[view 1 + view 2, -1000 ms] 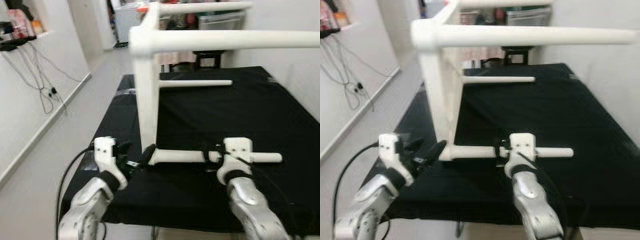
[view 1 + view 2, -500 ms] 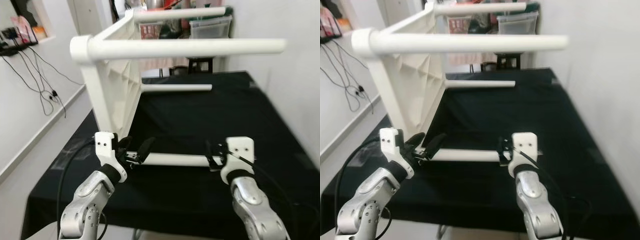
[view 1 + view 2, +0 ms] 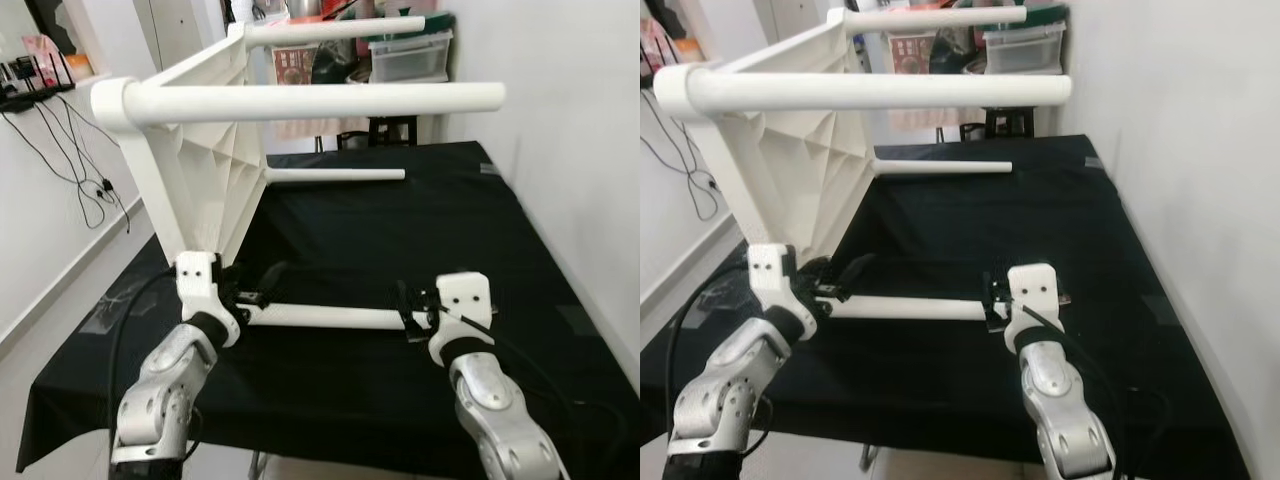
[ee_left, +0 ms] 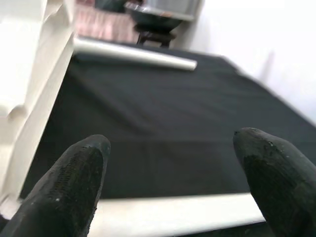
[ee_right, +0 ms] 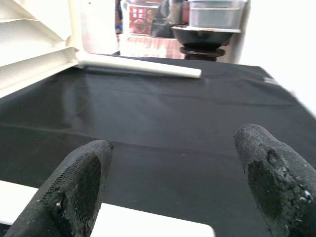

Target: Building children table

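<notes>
Both hands, left hand (image 3: 262,290) and right hand (image 3: 412,312), spread wide astride table leg (image 3: 330,317).

Bright, even daylight; frames partly motion-blurred.

Bench (image 3: 420,230) cloth: plain black, no pattern. Tabletop (image 3: 205,190) w/ ribbed underside: off-white. Its legs (image 3: 320,100) and the lower leg (image 3: 325,317): same off-white, plain. Arms (image 3: 165,385): silver, w/ white wrist blocks. Left end effector (image 4: 170,182) and right end effector (image 5: 173,185): black, fingers (image 5: 81,182) w/ fine grainy texture. Walls (image 3: 570,120): white. Cables (image 3: 85,150) on wall: black. Floor (image 3: 60,310): light grey.
</notes>
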`<state>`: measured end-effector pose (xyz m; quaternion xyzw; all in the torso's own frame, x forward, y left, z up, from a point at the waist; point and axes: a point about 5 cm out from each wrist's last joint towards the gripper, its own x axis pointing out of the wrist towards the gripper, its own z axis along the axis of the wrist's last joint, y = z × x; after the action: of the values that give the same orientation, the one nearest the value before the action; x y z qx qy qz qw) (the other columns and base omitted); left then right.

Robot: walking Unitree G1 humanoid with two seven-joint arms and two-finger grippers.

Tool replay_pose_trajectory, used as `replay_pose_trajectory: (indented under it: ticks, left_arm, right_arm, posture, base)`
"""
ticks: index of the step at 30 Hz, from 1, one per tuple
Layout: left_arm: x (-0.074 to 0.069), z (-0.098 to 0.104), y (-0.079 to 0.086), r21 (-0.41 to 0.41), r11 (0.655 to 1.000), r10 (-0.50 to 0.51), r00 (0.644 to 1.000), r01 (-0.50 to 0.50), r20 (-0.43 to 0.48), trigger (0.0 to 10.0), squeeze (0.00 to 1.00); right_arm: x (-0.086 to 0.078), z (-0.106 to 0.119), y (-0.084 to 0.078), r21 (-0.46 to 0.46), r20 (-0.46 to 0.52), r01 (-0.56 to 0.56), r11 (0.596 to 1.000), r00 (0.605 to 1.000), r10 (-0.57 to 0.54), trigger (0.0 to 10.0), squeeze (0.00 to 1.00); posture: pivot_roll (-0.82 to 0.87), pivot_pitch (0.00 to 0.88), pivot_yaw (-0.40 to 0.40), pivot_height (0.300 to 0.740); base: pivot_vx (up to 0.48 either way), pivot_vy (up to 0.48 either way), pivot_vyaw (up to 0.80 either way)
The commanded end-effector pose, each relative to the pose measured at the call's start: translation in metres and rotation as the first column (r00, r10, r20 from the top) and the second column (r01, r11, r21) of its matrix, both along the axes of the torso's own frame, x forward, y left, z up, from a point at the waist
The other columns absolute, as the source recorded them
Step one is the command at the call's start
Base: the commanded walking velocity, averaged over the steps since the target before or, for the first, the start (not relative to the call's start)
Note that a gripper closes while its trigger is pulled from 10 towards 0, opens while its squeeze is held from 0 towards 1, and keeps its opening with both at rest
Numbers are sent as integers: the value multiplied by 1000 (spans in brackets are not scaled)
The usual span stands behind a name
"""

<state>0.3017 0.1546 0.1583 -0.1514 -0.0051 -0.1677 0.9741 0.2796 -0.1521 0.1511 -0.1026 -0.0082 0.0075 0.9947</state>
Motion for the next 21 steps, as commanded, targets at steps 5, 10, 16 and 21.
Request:
replay_pose_trajectory:
  ticks: [5, 10, 16, 21]
  left_arm:
    - [2, -4, 7, 25, 999, 23, 999, -22, -28, 10000, 0]
    - [6, 0, 7, 34, 999, 20, 1000, -19, -13, 10000, 0]
    - [10, 4, 4, 42, 999, -9, 1000, 9, -4, 10000, 0]
    - [14, 7, -2, 41, 997, -66, 998, 67, -13, 10000, 0]
  right_arm:
    - [0, 4, 7, 4, 23, -30, 1000, 999, 30, 10000, 0]
    - [0, 4, 8, 4, 26, -32, 999, 999, 32, 10000, 0]
    - [0, 5, 8, 8, 28, -32, 999, 999, 32, 10000, 0]
    - [0, 6, 9, 11, 30, -37, 999, 999, 36, 10000, 0]
  posture:
    - [-100, 0, 68, 740]
    - [-102, 0, 69, 740]
    - [-102, 0, 70, 740]
    - [-102, 0, 69, 740]
  base:
    - [0, 480, 0]
    - [0, 243, 0]
    - [0, 0, 0]
    - [0, 0, 0]
